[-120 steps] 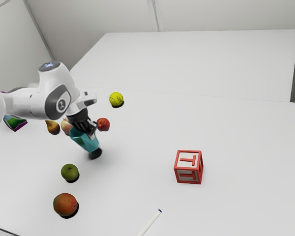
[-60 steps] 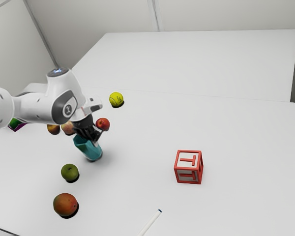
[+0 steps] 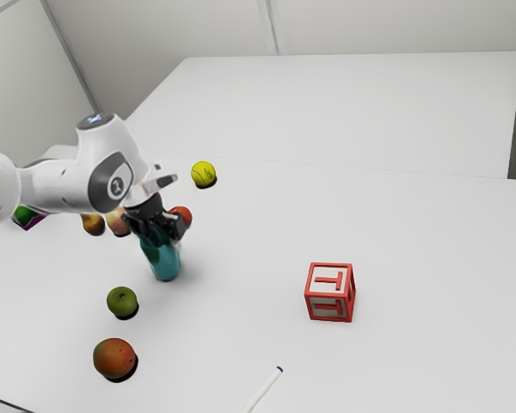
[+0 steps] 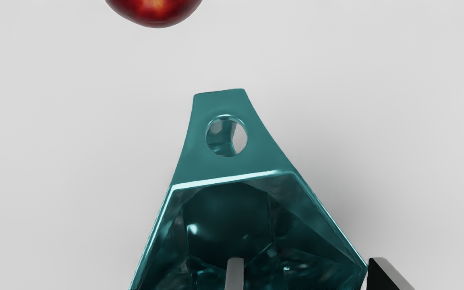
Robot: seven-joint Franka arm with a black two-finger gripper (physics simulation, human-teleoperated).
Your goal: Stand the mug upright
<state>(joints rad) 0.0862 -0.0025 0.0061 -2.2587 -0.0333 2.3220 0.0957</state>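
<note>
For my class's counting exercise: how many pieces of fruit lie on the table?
5: the green fruit and orange-red fruit low in the exterior view; the pear, pale fruit and red fruit near the arm. The arm may hide more.

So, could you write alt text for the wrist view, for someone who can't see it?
A teal mug seen from above its open mouth, one finger of the robot's tool inside it and the other just outside the rim. The handle, with a round hole in it, reaches toward a red fruit on the pale table.
</note>
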